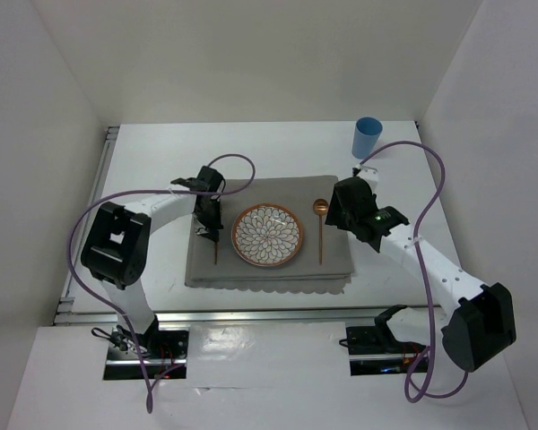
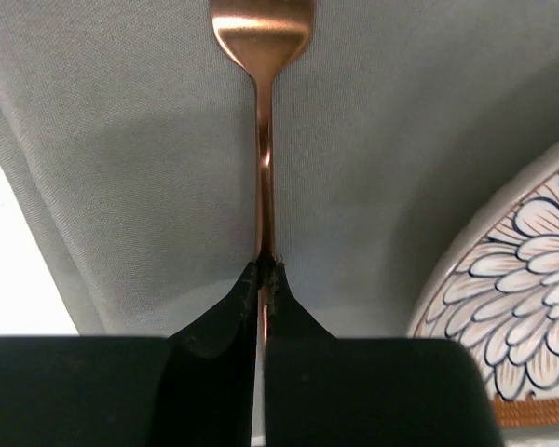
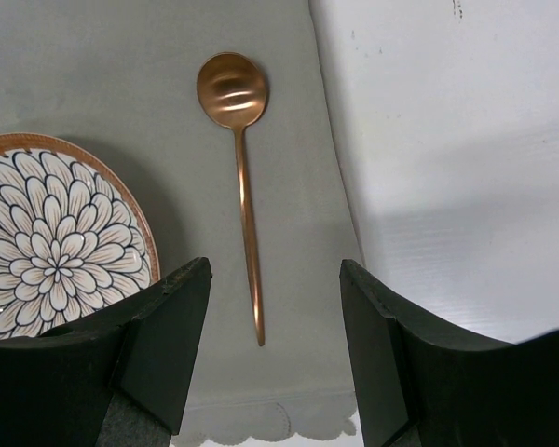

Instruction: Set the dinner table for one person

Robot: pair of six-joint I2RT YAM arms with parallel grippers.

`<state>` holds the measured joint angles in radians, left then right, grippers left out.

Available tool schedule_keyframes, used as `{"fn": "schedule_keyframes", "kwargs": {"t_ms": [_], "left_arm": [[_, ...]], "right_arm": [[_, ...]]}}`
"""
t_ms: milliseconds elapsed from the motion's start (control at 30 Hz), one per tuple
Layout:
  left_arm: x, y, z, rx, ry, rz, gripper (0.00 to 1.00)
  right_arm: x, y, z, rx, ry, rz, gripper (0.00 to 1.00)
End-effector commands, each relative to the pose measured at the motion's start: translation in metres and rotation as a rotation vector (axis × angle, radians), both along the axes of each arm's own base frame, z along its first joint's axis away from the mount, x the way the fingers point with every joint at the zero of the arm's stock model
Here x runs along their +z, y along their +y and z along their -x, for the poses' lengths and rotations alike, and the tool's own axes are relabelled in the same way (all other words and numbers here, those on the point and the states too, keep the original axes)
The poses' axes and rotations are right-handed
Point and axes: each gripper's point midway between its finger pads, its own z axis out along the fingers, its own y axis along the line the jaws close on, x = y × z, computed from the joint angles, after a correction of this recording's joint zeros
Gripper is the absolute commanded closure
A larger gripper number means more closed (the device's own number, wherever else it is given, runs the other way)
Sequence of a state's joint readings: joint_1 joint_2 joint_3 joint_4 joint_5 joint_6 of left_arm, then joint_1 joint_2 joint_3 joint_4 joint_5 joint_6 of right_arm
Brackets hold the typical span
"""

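Note:
On the white dinner table (image 1: 161, 161) lies a grey scallop-edged placemat (image 1: 269, 269) with a flower-patterned plate (image 1: 267, 235) at its middle. My left gripper (image 1: 208, 228) is left of the plate, shut on the handle of a copper fork (image 2: 264, 140). The fork points away over the mat, its head cut off by the top of the left wrist view. A copper spoon (image 1: 320, 228) lies on the mat right of the plate. My right gripper (image 3: 275, 270) hangs open above the mat, its fingers just right of the spoon's bowl without touching it.
A blue cup (image 1: 368, 136) stands at the table's back right, off the mat. Bare white tabletop (image 3: 447, 140) runs right of the mat. Aluminium rails (image 1: 103, 179) line the left and near edges. White walls enclose the table on three sides.

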<state>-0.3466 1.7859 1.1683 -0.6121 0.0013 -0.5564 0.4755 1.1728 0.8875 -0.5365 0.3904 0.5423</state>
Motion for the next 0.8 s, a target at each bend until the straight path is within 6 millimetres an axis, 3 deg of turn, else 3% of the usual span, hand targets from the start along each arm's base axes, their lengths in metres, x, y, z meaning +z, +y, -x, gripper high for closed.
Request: {"fn": "schedule_keyframes", "kwargs": {"t_ms": [0,300,367,467,500,533,567,600,667,700,733,767], "left_arm": [[-0.003,0.005,-0.012,0.028,-0.055,-0.057,1.0],[-0.013,0.006,-0.009,0.017,-0.038,-0.078,0.99],[-0.013,0.001,-0.004,-0.003,-0.018,-0.05,0.82],[-0.012,-0.003,0.0,-0.011,-0.008,-0.023,0.47],[-0.01,-0.004,-0.003,-0.011,-0.016,-0.019,0.28],[-0.008,-0.002,-0.002,-0.008,-0.009,-0.033,0.2],[-0.004,-0.003,-0.006,-0.017,-0.022,-0.031,0.15],[-0.004,-0.004,-0.003,-0.02,-0.007,-0.024,0.13],[0.005,-0.004,-0.009,-0.012,-0.025,-0.008,0.09],[0.005,-0.003,-0.007,-0.012,-0.015,-0.012,0.09],[0.014,-0.005,-0.012,-0.012,-0.044,-0.001,0.09],[0.017,-0.006,-0.013,-0.012,-0.053,0.002,0.09]], "right_arm": [[0.0,-0.002,0.002,-0.012,-0.01,0.012,0.34],[0.002,-0.001,-0.002,-0.005,-0.016,0.015,0.33],[0.002,-0.001,-0.002,-0.005,-0.016,0.015,0.3],[-0.002,0.002,-0.001,0.007,-0.002,0.007,0.25],[0.008,0.004,-0.005,0.007,-0.018,-0.001,0.21],[0.012,0.006,-0.009,0.007,-0.025,-0.005,0.2],[0.013,0.006,-0.009,0.007,-0.005,0.006,0.18],[0.03,0.011,-0.017,0.007,-0.034,-0.009,0.13],[0.038,0.004,-0.029,-0.018,-0.033,0.036,0.09],[0.06,0.005,-0.043,-0.028,-0.07,0.024,0.07],[0.068,-0.001,-0.053,-0.042,-0.073,0.036,0.06],[0.057,-0.018,-0.072,-0.079,-0.018,0.068,0.06]]}}
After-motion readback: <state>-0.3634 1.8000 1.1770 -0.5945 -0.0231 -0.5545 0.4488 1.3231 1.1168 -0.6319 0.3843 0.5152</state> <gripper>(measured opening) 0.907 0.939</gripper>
